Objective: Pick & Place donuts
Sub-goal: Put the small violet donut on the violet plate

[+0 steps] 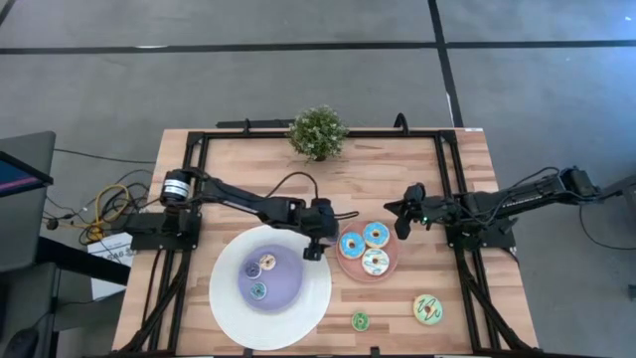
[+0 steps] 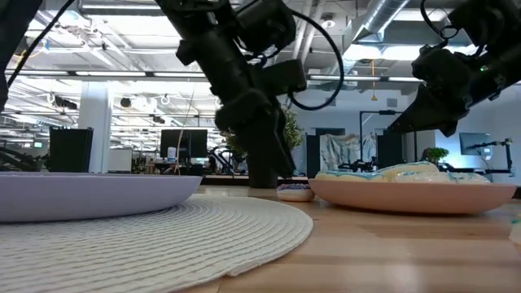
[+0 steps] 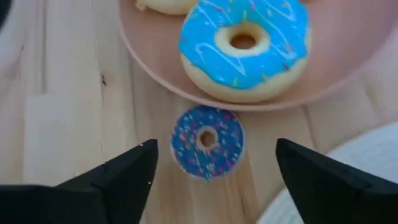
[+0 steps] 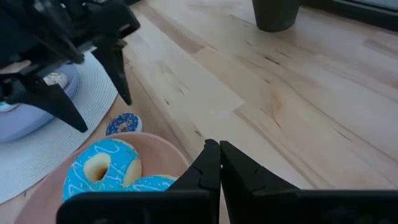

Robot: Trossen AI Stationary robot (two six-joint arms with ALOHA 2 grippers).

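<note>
My left gripper [image 1: 312, 249] hangs open between the two plates, pointing down. Its fingers stand on either side of a tiny dark-blue donut [image 3: 207, 142], which lies flat on the wood beside the pink plate's rim [image 3: 149, 68], and they do not touch it. The pink plate [image 1: 343, 267] carries two blue donuts [image 1: 351, 244] and a white one [image 1: 375, 262]. A tiny orange donut [image 1: 266, 263] and a tiny green donut [image 1: 257, 290] lie in the purple dish [image 1: 283, 288]. My right gripper [image 4: 219, 149] is shut and hovers past the pink plate's far right side.
A bigger green-iced donut [image 1: 428, 309] and a tiny green one [image 1: 360, 320] lie on the wood near the near edge. A potted plant [image 1: 318, 131] stands at the far edge. The large white placemat [image 1: 229, 308] fills the near left. Bare wood lies between the plant and the plates.
</note>
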